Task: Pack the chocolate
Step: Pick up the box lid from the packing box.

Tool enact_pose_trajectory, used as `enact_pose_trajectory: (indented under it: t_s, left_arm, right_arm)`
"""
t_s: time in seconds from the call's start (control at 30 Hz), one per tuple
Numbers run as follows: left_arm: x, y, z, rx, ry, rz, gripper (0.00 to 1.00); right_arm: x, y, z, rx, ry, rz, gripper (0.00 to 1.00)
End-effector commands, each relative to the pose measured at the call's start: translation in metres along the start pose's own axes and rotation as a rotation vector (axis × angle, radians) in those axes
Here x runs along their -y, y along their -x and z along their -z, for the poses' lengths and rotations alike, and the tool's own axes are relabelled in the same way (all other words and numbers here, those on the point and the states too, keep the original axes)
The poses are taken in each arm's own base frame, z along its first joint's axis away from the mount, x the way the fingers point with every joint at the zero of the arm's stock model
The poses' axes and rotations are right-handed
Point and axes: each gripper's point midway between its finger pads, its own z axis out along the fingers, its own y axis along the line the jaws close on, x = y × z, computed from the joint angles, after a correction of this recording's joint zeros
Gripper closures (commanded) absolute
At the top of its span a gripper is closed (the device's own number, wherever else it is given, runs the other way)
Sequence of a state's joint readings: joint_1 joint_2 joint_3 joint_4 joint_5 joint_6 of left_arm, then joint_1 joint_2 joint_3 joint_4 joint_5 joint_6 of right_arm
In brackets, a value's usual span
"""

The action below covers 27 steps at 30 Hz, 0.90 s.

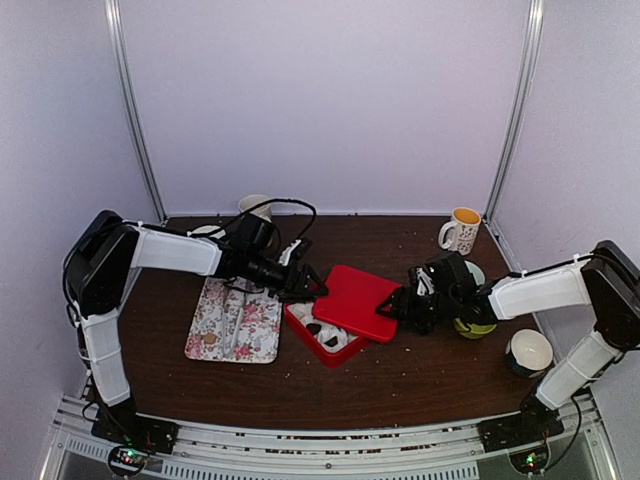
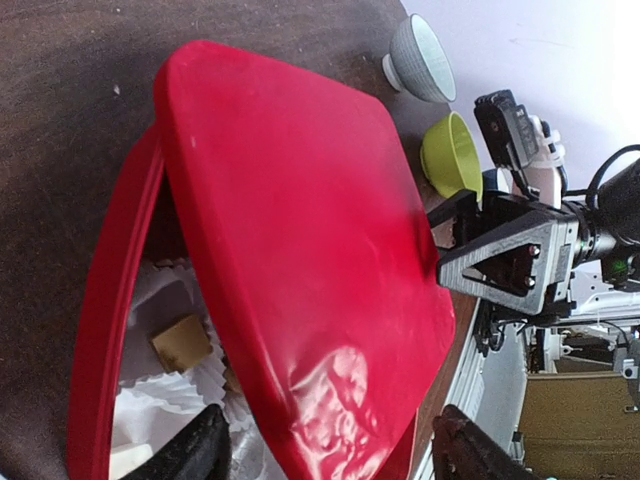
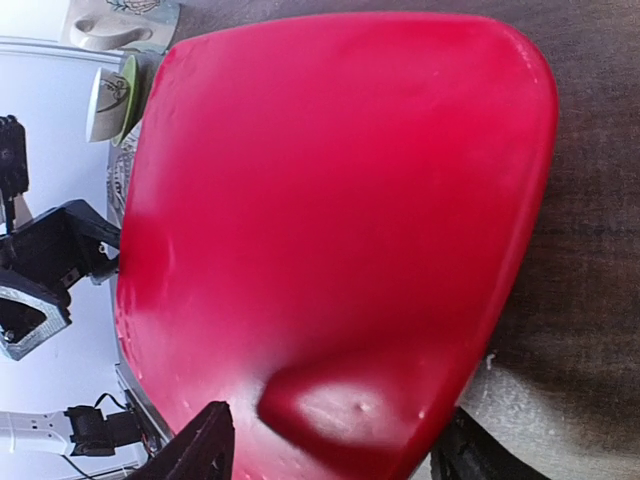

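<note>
A red box [image 1: 322, 352] lined with white crumpled paper sits mid-table. Its red lid [image 1: 357, 298] lies askew over it and leaves the near-left part uncovered. Chocolate shows inside: a tan piece [image 2: 182, 342] in the left wrist view and dark bits [image 1: 316, 328] from above. My left gripper [image 1: 306, 284] is at the lid's left corner, its jaws open and straddling the lid [image 2: 300, 250] with small gaps on both sides. At the right edge, my right gripper [image 1: 404, 306] stands open, and the lid [image 3: 340, 220] fills the space between its fingers.
A floral mat [image 1: 262, 335] with metal tongs [image 1: 237, 322] lies left of the box. A mug [image 1: 462, 230] stands at the back right and a white cup [image 1: 255, 205] at the back. A green bowl [image 1: 472, 326] and a white bowl [image 1: 530, 352] sit by the right arm.
</note>
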<state>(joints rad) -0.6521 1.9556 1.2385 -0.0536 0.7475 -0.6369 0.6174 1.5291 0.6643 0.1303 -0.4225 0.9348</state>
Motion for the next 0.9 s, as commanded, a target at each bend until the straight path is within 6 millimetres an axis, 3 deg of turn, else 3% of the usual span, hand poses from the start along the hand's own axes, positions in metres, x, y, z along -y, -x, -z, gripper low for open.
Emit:
enact_pose_trajectory:
  t_s: [0.0, 0.37, 0.67, 0.87]
  left_arm:
    - [0.012, 0.007, -0.008, 0.009, -0.059, -0.028, 0.29]
    - [0.009, 0.001, -0.022, -0.012, -0.089, 0.005, 0.40]
    - [0.016, -0.001, -0.021, -0.006, -0.112, 0.018, 0.65]
    - [0.022, -0.001, -0.016, -0.001, -0.117, 0.012, 0.76]
  right_arm:
    - [-0.016, 0.007, -0.001, 0.011, 0.064, 0.005, 0.33]
    - [-0.014, 0.009, 0.000, 0.010, 0.030, 0.045, 0.36]
    - [-0.018, 0.012, 0.001, 0.015, 0.027, 0.078, 0.37]
    - [-0.021, 0.014, 0.004, 0.023, 0.037, 0.092, 0.38]
